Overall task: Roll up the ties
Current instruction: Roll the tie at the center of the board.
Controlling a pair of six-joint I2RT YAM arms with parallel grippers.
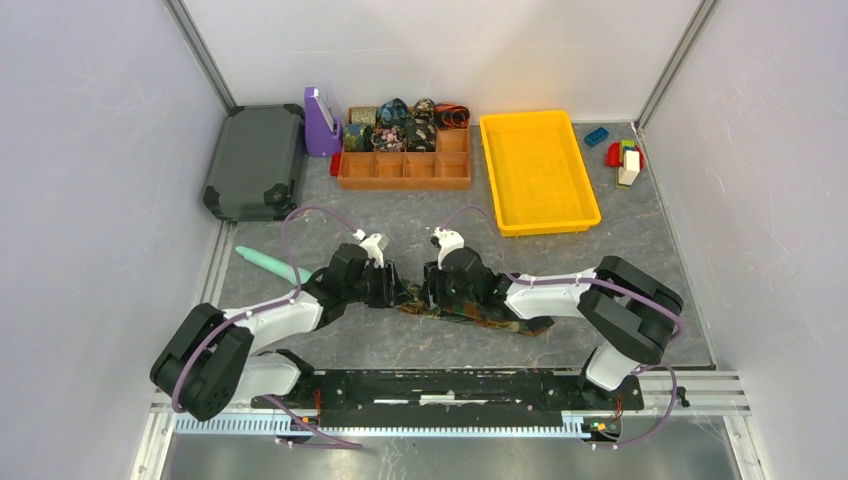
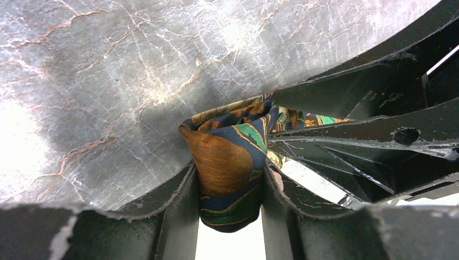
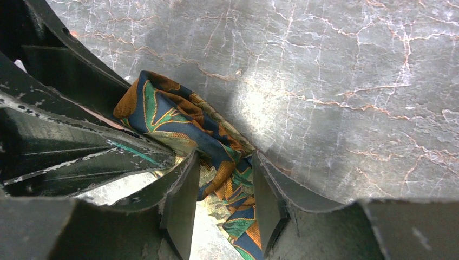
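By the worktop's (image 1: 400, 225) near edge, the navy-and-orange patterned fabric tie (image 1: 522, 325) is pinched by the left end effector (image 2: 230, 181) and right end effector (image 3: 222, 189), its length laid toward the right edge.

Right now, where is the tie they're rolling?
In the top view, the tie lies front centre on the table, held by the left gripper and the right gripper.

I saw soft, even light from above. Glare bleached the marble tabletop (image 2: 21, 146) in both wrist views, whose near foreground was dark and blurred.
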